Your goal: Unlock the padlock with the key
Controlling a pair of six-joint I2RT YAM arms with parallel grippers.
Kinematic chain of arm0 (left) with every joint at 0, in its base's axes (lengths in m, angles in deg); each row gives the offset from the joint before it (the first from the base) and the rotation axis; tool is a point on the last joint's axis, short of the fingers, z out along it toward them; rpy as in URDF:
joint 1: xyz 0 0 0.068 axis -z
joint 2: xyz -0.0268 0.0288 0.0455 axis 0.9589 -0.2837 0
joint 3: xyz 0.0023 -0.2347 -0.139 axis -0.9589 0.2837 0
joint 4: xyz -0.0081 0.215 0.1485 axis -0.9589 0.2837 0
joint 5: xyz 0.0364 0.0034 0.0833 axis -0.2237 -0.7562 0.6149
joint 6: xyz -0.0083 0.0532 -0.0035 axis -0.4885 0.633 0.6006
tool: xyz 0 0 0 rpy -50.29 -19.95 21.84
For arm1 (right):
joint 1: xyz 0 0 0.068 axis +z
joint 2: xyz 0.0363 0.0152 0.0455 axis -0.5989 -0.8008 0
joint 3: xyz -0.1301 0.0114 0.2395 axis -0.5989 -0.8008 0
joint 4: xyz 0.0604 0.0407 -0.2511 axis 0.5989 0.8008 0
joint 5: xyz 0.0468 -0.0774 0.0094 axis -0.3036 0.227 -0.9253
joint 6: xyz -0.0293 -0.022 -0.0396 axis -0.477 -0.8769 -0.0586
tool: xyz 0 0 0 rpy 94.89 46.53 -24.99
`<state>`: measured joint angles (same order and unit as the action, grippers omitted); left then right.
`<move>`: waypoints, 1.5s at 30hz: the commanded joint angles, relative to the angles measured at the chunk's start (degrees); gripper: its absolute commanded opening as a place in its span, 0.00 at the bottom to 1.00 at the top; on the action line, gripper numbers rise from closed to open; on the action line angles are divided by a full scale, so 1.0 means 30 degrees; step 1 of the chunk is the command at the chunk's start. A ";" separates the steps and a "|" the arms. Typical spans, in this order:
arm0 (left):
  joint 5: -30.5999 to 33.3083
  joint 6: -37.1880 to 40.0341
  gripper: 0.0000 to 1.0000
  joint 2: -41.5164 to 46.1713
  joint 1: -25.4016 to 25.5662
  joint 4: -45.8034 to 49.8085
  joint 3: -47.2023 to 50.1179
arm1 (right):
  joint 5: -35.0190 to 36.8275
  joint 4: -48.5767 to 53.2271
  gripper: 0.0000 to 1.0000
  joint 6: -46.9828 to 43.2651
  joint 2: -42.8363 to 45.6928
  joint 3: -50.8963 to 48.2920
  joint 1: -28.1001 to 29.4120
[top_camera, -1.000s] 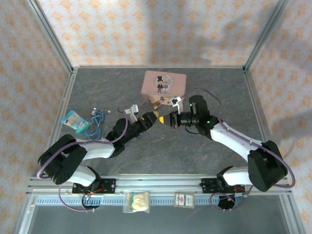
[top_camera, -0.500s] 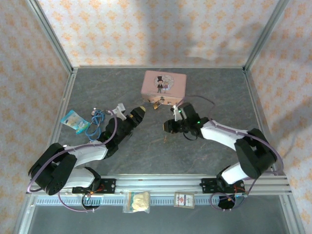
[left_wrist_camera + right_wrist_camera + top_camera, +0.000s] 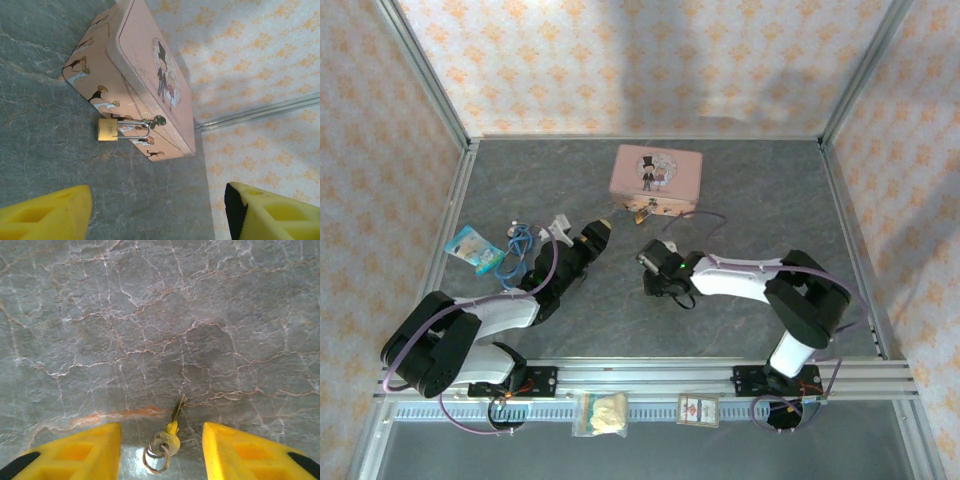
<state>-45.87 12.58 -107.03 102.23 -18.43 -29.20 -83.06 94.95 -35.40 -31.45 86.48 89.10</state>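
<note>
On the worktop (image 3: 150, 315), the key (image 3: 169, 439) is being straddled by spread right fingers (image 3: 75, 452), seemingly for pinching; spread left fingers (image 3: 50, 210) are being aimed at the padlock (image 3: 107, 129) on the pink tin (image 3: 145, 65).

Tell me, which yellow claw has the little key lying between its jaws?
The right gripper: the small brass key lies on the table between its open jaws. The left gripper faces the pink tin.

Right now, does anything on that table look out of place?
The key lies loose on the table between the open fingers of the right hand, not gripped. It is away from the padlock, which hangs shut on the tin. Nothing looks spilled or damaged.
</note>
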 commanded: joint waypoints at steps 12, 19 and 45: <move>0.0286 0.0082 0.69 0.0745 -0.0170 -0.0268 0.0434 | 0.1184 0.1780 0.15 0.1430 -0.0696 0.0165 0.0667; 0.0207 0.0052 0.69 0.0816 -0.0168 -0.0334 0.0402 | 0.0950 0.0755 0.00 -0.0810 -0.0043 -0.0345 0.0659; -0.1714 -0.0820 0.69 -0.0723 0.0102 -0.1778 0.0229 | -0.0011 0.2716 0.49 0.2497 0.1958 0.0054 0.0277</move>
<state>-50.28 10.61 -108.17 102.29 -21.05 -28.13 -86.69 98.69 -35.88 -24.87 84.84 89.19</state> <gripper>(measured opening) 0.693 0.494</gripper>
